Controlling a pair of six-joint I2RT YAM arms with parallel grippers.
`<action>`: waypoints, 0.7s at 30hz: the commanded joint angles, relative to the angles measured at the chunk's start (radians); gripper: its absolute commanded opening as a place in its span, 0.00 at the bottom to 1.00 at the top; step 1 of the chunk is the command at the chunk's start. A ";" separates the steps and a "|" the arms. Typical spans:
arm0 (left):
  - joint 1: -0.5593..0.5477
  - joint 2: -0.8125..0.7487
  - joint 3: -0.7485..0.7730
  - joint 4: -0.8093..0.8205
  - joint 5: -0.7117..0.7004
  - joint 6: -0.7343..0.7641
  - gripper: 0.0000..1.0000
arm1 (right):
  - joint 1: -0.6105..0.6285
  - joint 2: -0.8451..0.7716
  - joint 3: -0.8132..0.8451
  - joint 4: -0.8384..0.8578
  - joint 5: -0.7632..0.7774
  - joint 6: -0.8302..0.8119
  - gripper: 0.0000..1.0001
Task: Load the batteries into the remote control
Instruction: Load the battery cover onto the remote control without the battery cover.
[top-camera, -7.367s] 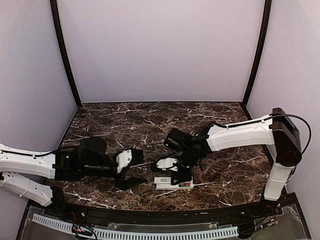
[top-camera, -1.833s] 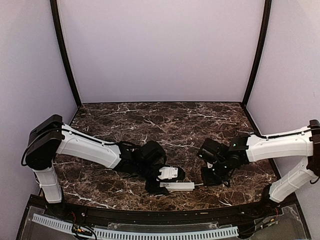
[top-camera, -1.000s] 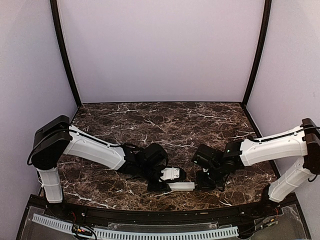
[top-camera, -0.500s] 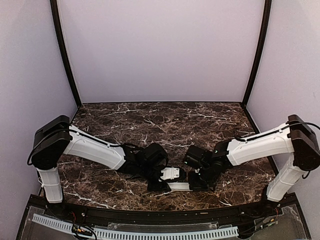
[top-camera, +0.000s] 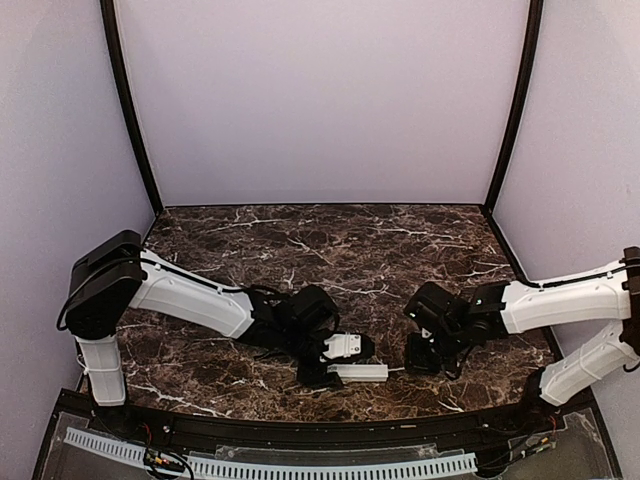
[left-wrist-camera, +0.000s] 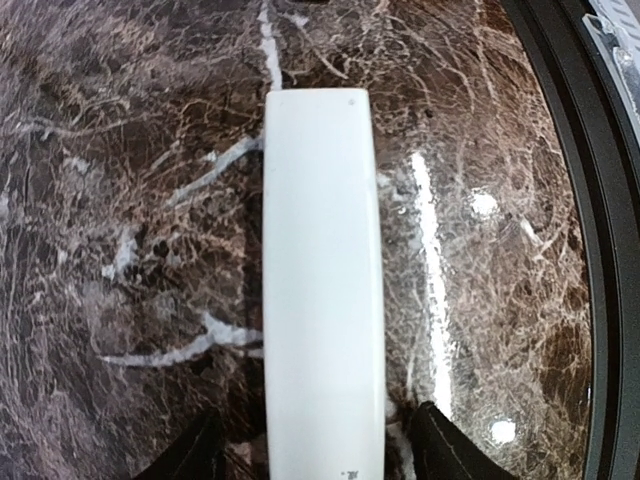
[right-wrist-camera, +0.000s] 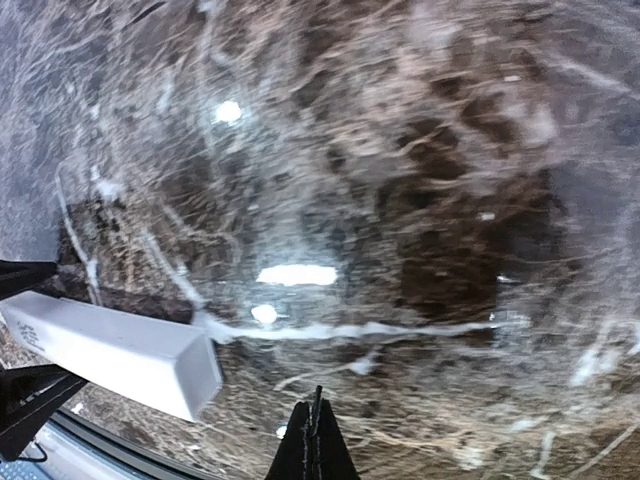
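Observation:
The remote control (top-camera: 362, 372) is a slim white bar lying flat near the table's front edge, plain face up. In the left wrist view it (left-wrist-camera: 322, 260) runs straight away from the camera. My left gripper (top-camera: 330, 368) is at its left end, open, with one finger (left-wrist-camera: 190, 455) on each side of the bar (left-wrist-camera: 322, 440) and a small gap on both sides. My right gripper (top-camera: 424, 358) is shut and empty (right-wrist-camera: 315, 432), low over bare table to the right of the remote's right end (right-wrist-camera: 120, 350). The batteries are out of view.
The dark marble table (top-camera: 330, 250) stretches back to the lilac walls. A black raised rim (left-wrist-camera: 590, 200) runs along the front edge, close beside the remote. A white perforated strip (top-camera: 270, 465) lies beyond the rim.
Half a second ago the right gripper was up against the remote's right end; it has now drawn back to the right. The left gripper has stayed at the remote's left end.

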 joint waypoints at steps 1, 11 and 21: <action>0.016 -0.080 -0.008 -0.127 -0.052 -0.020 0.66 | -0.021 -0.020 0.013 -0.112 0.065 -0.026 0.00; 0.071 -0.248 -0.102 -0.334 -0.081 -0.094 0.82 | -0.025 0.043 0.036 -0.060 0.029 -0.071 0.00; 0.077 -0.248 -0.144 -0.356 -0.213 -0.145 0.62 | -0.020 0.110 0.073 -0.042 0.026 -0.089 0.00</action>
